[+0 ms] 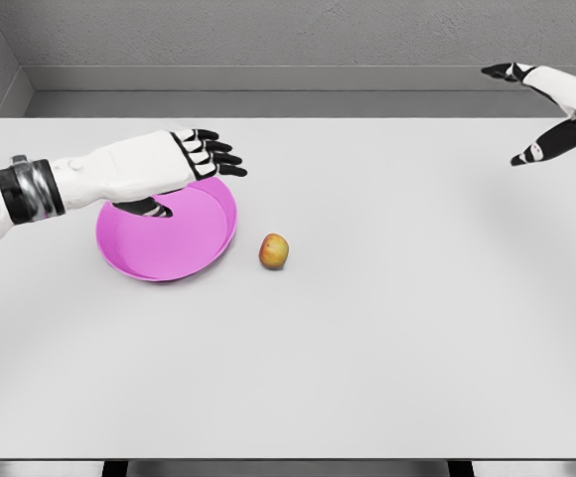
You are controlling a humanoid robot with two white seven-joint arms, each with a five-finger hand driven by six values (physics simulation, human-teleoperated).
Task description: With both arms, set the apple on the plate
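While the apple (274,250) lies on the surface (387,338) just beyond the plate (169,243) rim, the left hand (194,159) hovers over the plate, fingers spread and empty, likely to steady it. Well off, the right hand (551,109) hangs open, holding nothing.

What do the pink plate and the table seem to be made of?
The plate looks like smooth plastic: even pink colour with a soft sheen along its rim. The table looks like a matte white board, flat and without reflections. In a rendered picture, both are guesses.
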